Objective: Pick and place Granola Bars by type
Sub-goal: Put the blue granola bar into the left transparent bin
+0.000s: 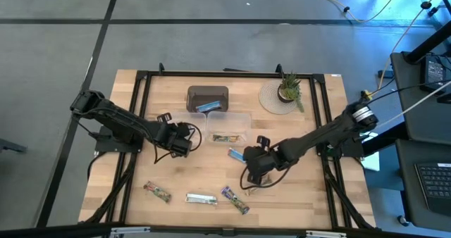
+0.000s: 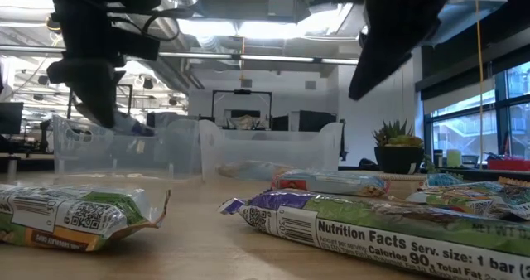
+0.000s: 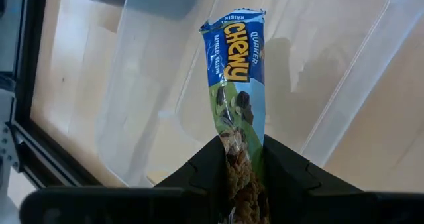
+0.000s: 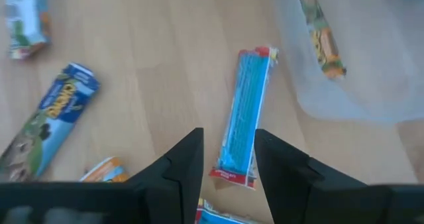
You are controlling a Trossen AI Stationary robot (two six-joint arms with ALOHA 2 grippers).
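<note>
My left gripper is shut on a blue-white Chewy granola bar, held over a clear plastic tub. From above, it sits over the left tub. My right gripper is open and hovers above a bright blue bar that lies flat on the wood. Its fingers stand on either side of that bar's near end. From above, this gripper is beside the blue bar. One bar lies in a tub, and another in the brown tray. My left gripper pinches the Chewy bar between its two fingers at one end of the wrapper. The fingers lie along the bar, and the rest of it sticks out beyond the fingertips. The bar is lifted clear, and its free end slants down over the tub.
Loose bars lie near the table's near edge, and one more lies by my right gripper. A potted plant stands on a round mat at the far right. A black frame runs round the tabletop.
</note>
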